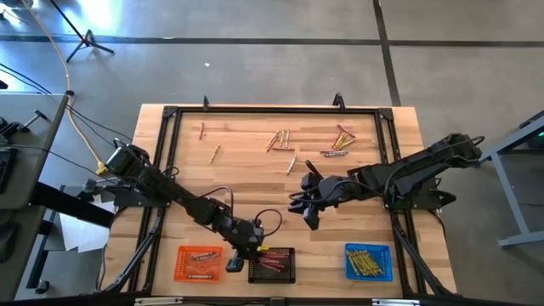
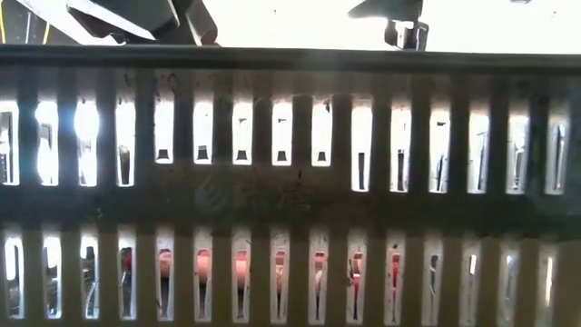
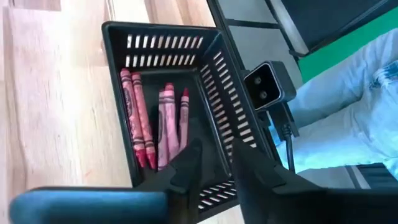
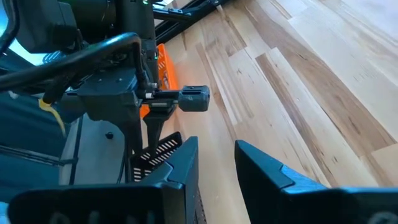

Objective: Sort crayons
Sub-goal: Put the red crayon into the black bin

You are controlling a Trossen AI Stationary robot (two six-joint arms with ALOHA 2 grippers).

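Observation:
Several red crayons [image 3: 152, 124] lie in the black tray [image 1: 272, 264] at the table's near edge. My left gripper [image 3: 214, 167] hovers over this tray, open and empty; it also shows in the high view [image 1: 245, 248]. My right gripper [image 1: 304, 202] is open and empty above the table's middle, and its fingers show in the right wrist view [image 4: 217, 165]. Loose crayons lie on the wood at the far side: a red one [image 1: 202, 130], a yellow one [image 1: 215, 153], a cluster [image 1: 280, 140] and another cluster [image 1: 340, 140]. The orange tray [image 1: 200, 263] and the blue tray [image 1: 368, 262] hold crayons.
A black frame [image 1: 170, 153] runs around the work area. The three trays stand in a row along the near edge. The black tray's slotted wall [image 2: 290, 191] fills the low view. A small camera [image 3: 267, 87] stands just on the near side of the black tray. Cables [image 1: 85, 127] lie at the left.

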